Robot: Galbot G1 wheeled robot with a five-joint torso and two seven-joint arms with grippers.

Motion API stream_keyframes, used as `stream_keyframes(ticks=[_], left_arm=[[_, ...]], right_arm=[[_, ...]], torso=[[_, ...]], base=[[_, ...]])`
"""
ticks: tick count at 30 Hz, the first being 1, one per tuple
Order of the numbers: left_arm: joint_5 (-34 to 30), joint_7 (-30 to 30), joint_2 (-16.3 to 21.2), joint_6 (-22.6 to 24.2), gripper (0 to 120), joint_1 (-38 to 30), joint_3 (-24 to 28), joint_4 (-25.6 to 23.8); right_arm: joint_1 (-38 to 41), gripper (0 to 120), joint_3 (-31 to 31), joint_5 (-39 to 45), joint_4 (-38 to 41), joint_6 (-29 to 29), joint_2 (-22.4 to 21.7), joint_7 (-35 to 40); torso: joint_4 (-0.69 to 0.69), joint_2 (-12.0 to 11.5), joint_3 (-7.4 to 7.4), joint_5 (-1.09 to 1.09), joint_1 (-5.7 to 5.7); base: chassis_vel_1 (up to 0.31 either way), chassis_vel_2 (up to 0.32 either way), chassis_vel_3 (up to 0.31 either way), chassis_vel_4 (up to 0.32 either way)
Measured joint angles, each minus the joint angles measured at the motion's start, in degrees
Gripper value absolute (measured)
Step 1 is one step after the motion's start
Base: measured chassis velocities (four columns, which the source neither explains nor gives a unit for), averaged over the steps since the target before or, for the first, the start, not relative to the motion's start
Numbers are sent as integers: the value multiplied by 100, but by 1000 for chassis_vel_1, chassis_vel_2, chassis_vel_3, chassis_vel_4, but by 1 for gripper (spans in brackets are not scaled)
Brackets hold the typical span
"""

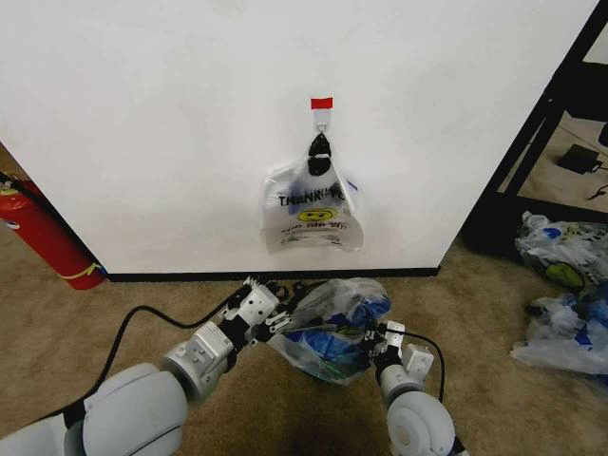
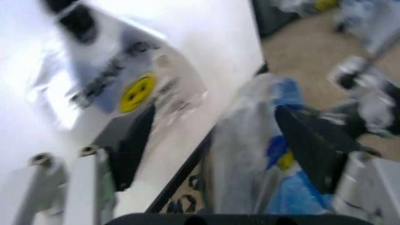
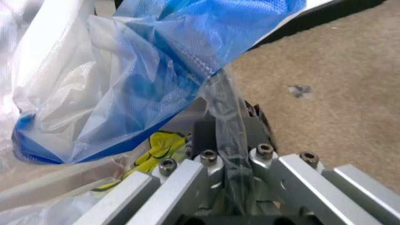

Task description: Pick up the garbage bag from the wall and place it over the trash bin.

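The garbage bag (image 1: pixel 332 328), see-through with broad blue strokes, hangs low over the carpet, stretched between my two grippers in front of the white wall (image 1: pixel 142 114). My left gripper (image 1: pixel 271 309) is at the bag's left edge. In the left wrist view its fingers (image 2: pixel 131 145) stand wide apart, with the bag (image 2: pixel 269 136) between them. My right gripper (image 1: pixel 380 342) is at the bag's right edge and is shut on a strip of the plastic (image 3: pixel 228 140); blue folds of the bag (image 3: pixel 156 70) billow above it. The trash bin is hidden.
Another "THANK YOU" bag with a smiley (image 1: pixel 313 214) hangs from the red-taped hook (image 1: pixel 322 103). A red fire extinguisher (image 1: pixel 43 233) stands at the left. A black shelf frame (image 1: pixel 541 142) and loose plastic bags (image 1: pixel 565 294) are at the right.
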Motion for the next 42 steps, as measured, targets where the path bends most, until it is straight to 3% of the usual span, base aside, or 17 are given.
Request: stream_keyframes(ticks=[6, 7, 10, 14, 22, 30, 36, 39, 42], left_arm=[[374, 205, -687, 246, 100, -1757, 2240, 972], [374, 205, -687, 246, 100, -1757, 2240, 972], [258, -25, -1122, 470, 100, -2509, 2964, 1414], [212, -83, -1304, 562, 97, -2955, 3514, 1757], [545, 4, -1470, 398, 94, -3192, 3917, 2387], [695, -44, -1654, 374, 93, -3364, 4129, 2630], [808, -233, -1762, 304, 78, -3328, 4195, 2813], [894, -310, -1834, 225, 63, -3306, 4201, 2912], [916, -344, -1871, 217, 55, -3286, 4188, 2923]], right_arm=[[-64, 0, 15, 2, 16, -22, -25, 13], [-64, 0, 15, 2, 16, -22, -25, 13], [-121, 0, 87, -10, 54, -23, -20, 45], [-114, 0, 122, -4, 58, -22, -34, 56], [-61, 0, 117, 50, 23, -23, -30, 73], [-39, 0, 108, 57, -28, -20, -43, 72], [-19, 0, 108, 82, -41, -19, -54, 72], [-18, 0, 90, 84, -62, -19, -44, 71], [-17, 0, 87, 84, -69, -19, -37, 71]], torso=[[-6, -1, 0, -2, 0], [-6, -1, 0, -2, 0], [-7, -1, 1, -4, 1], [-3, -1, 1, -2, 0], [-2, -1, 1, -2, 0], [-3, -1, 0, -2, 0], [-3, -1, 0, -2, 0], [-3, -1, 0, -1, 0], [-3, -1, 1, -2, 0]], base=[[0, 0, 0, 0], [0, 0, 0, 0], [0, 0, 0, 0], [0, 0, 0, 0], [0, 0, 0, 0], [0, 0, 0, 0], [0, 0, 0, 0], [0, 0, 0, 0], [0, 0, 0, 0]])
